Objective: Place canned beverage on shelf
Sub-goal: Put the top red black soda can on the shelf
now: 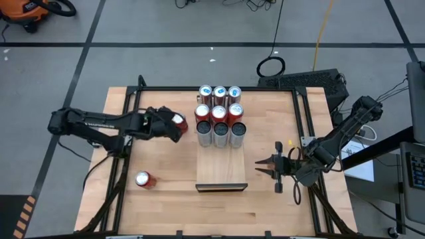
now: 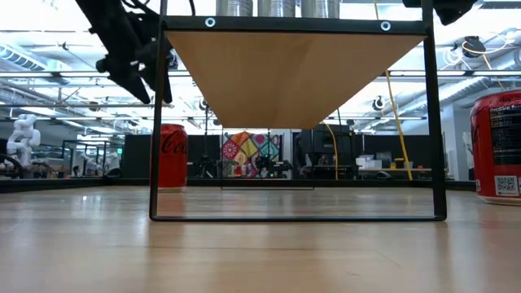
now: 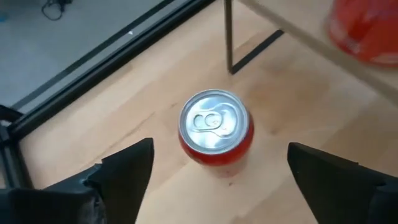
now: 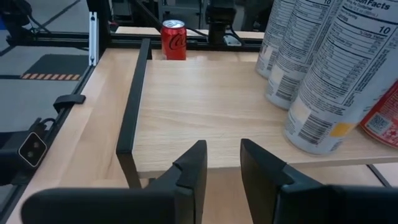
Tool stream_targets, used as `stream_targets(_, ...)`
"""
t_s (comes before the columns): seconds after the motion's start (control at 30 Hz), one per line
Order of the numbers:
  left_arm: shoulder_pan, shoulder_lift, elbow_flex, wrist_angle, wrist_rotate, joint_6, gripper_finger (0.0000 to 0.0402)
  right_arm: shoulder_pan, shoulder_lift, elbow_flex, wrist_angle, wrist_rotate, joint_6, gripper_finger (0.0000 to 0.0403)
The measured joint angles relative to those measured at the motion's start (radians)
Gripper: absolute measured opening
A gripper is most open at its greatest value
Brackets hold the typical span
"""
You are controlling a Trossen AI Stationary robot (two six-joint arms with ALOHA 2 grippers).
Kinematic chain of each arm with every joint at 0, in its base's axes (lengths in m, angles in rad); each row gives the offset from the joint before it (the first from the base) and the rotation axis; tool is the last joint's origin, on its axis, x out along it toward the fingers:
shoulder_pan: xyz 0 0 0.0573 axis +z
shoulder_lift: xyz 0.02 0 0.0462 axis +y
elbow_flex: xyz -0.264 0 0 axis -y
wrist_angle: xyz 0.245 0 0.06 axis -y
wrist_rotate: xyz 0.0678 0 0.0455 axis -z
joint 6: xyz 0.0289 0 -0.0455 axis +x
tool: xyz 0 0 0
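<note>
A red canned beverage (image 3: pixel 216 127) with a silver top stands upright on the tabletop, just left of the shelf (image 1: pixel 222 169); in the high view the can (image 1: pixel 179 120) shows partly under my left gripper (image 1: pixel 174 127). My left gripper (image 3: pixel 217 180) slants down over it, open, with one finger on each side of the can and clear of it. The shelf is a pale wood panel on black legs, and several cans (image 1: pixel 220 113) stand on its far end. My right gripper (image 1: pixel 260 166) hovers right of the shelf with a narrow gap between its fingers and nothing in it.
A second red can (image 1: pixel 143 179) stands on the table near the left front, also seen past the shelf in the right wrist view (image 4: pixel 173 38). Tall cans (image 4: pixel 323 68) fill the shelf's far end, and its near half (image 4: pixel 199 106) is bare wood. Black rails (image 1: pixel 133 106) border the table.
</note>
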Motion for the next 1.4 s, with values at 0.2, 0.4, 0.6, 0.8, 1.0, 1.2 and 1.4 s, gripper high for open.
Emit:
stream_targets(0.2, 0.048, 0.069, 0.0, 0.001, 0.041, 0.006, 0.0396, 0.0, 0.017, 0.0, 0.0, 0.003, 0.021, 0.0073)
stream_targets(0.4, 0.086, 0.118, 0.0, 0.007, 0.041, 0.003, 0.04, 0.0, 0.046, 0.0, 0.002, 0.003, 0.021, 0.0073)
stream_targets(0.6, 0.148, 0.126, 0.0, 0.043, 0.101, 0.059, 0.04, 0.0, 0.061, 0.0, 0.007, 0.003, 0.021, 0.0073)
stream_targets(0.8, 0.182, 0.126, 0.0, 0.08, 0.173, 0.111, 0.04, 0.0, 0.061, 0.0, 0.008, 0.003, 0.021, 0.0073)
stream_targets(1.0, 0.192, 0.126, -0.008, 0.138, 0.172, 0.131, 0.04, 0.0, 0.061, 0.0, 0.007, 0.022, 0.02, 0.0073)
stream_targets(1.2, 0.208, 0.126, -0.055, 0.185, 0.18, 0.127, 0.04, -0.001, 0.061, 0.0, 0.007, 0.031, 0.02, 0.0073)
stream_targets(1.4, 0.208, 0.126, -0.066, 0.207, 0.167, 0.108, 0.04, -0.001, 0.061, 0.0, 0.007, 0.031, 0.018, 0.0073)
